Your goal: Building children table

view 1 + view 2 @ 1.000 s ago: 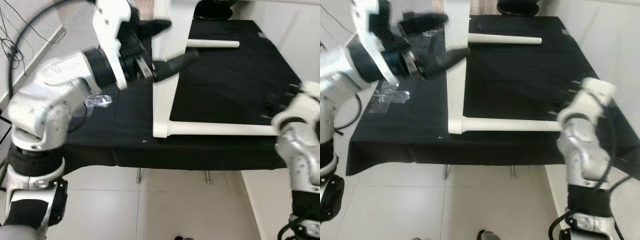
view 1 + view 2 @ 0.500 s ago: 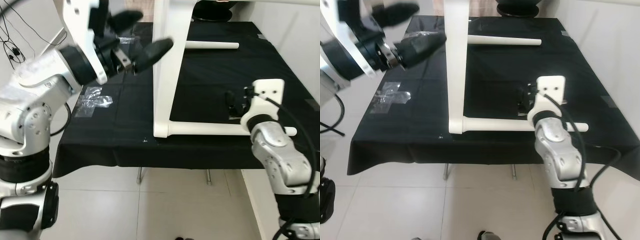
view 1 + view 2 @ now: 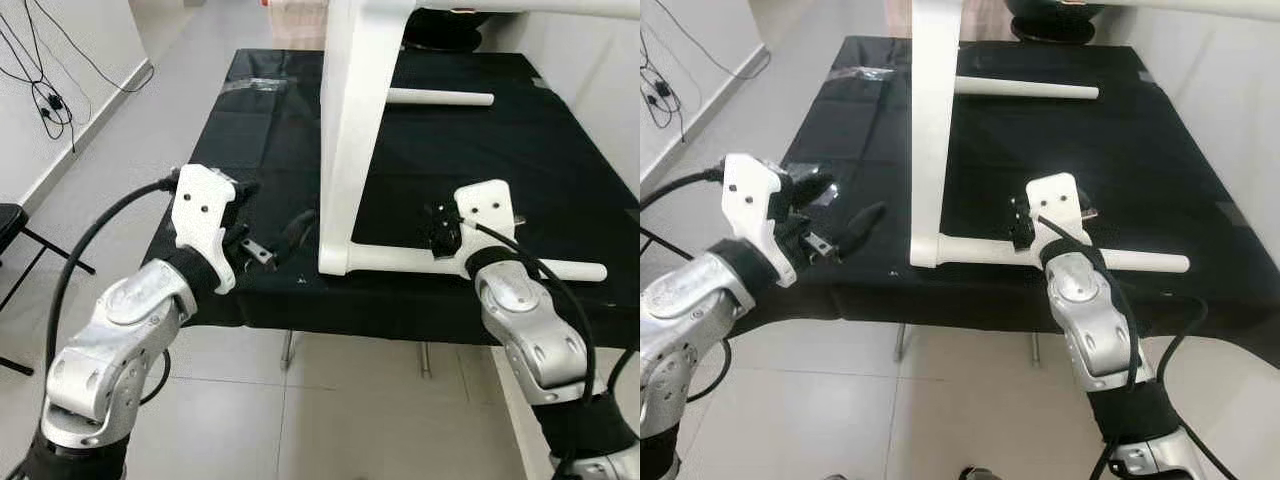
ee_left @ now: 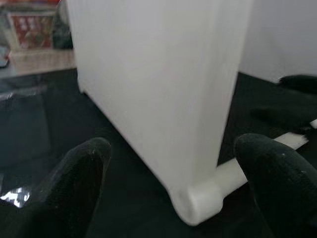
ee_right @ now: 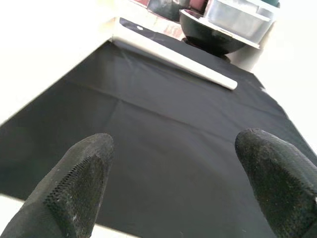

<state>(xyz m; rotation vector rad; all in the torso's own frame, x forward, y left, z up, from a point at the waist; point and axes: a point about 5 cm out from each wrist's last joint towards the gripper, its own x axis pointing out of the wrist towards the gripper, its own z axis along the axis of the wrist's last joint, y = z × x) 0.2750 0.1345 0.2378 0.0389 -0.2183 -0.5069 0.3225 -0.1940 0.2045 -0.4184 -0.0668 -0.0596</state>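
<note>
The white tabletop panel stands on its edge on the black-clothed table. Two round white legs stick out sideways from it: the near leg and the far leg. My left gripper is open, low at the table's front edge, just left of the panel's lower corner. In the left wrist view the panel and the leg socket lie between its fingers. My right gripper is open, right above the near leg, holding nothing. Its fingers look along the cloth toward the far leg.
A black bowl and a clear container sit at the table's far end. Clear tape lies on the cloth at the far left. A folding chair and cables are on the floor to the left. A white wall runs along the right.
My left arm dropped from high beside the panel down to the table's front edge, still open. My right arm moved in over the near leg.
</note>
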